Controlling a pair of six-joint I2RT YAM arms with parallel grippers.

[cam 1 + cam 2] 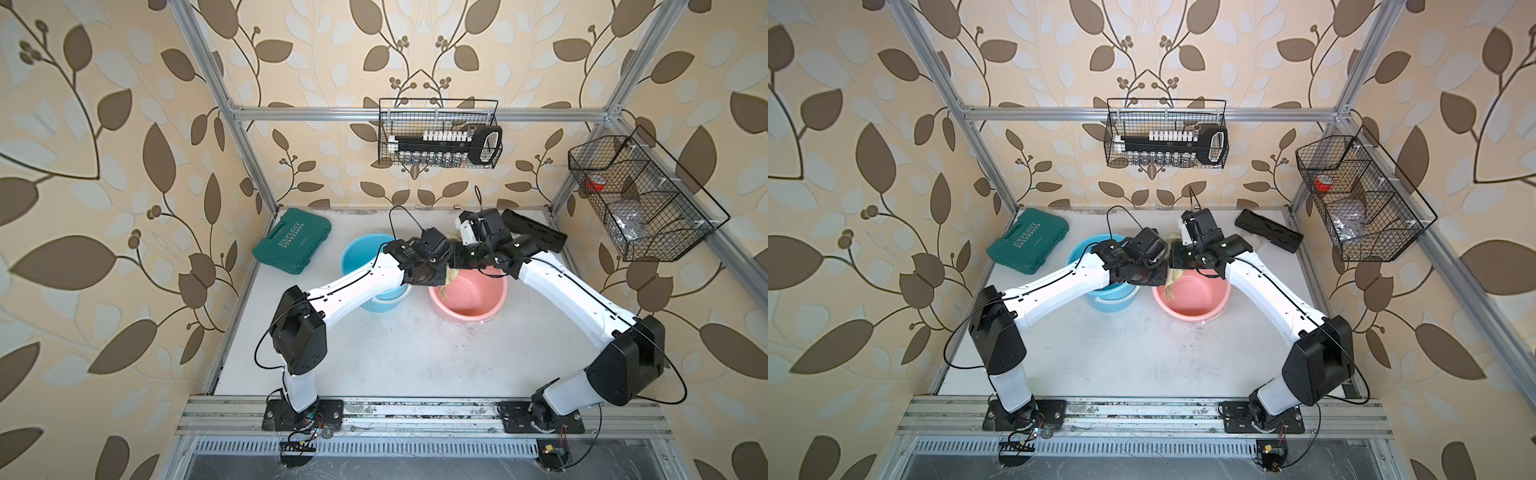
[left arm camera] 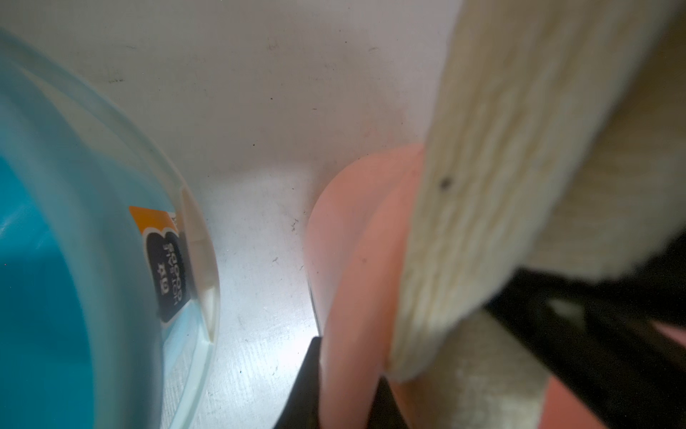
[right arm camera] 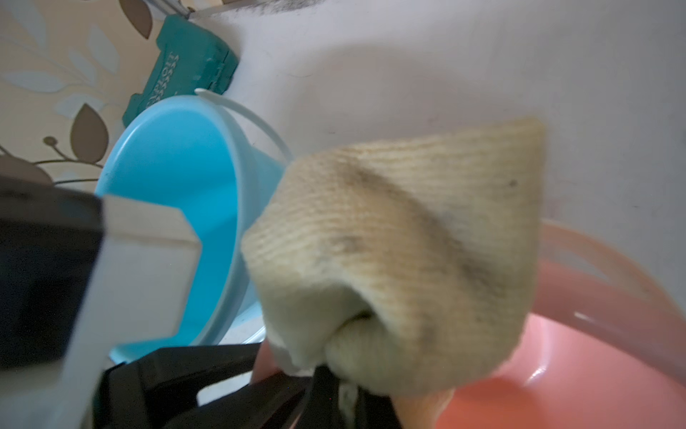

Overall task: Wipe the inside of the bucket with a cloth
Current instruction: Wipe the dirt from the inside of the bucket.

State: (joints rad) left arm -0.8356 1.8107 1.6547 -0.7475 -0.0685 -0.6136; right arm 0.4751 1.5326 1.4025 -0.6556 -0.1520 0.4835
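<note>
Right wrist view: the right hand (image 3: 330, 382) is holding the cloth (image 3: 401, 252) over the pink bucket (image 3: 594, 371); by this judgement the wipe is only starting.
The right hand is pinching the cloth as a bunched wad, jaws closed tight on it. The wad is hanging at the bucket's left rim, and contact with the inner wall cannot be confirmed. The left hand (image 2: 345, 397) is clamping that rim narrowly, one finger on each side of the wall, bracing the bucket on the table (image 1: 374, 353). The blue bucket (image 1: 361, 249) is standing just to the left. Judged next move: lowering the wad inside, pressing it to the wall and floor, and sweeping around while clearing the left hand.
</note>
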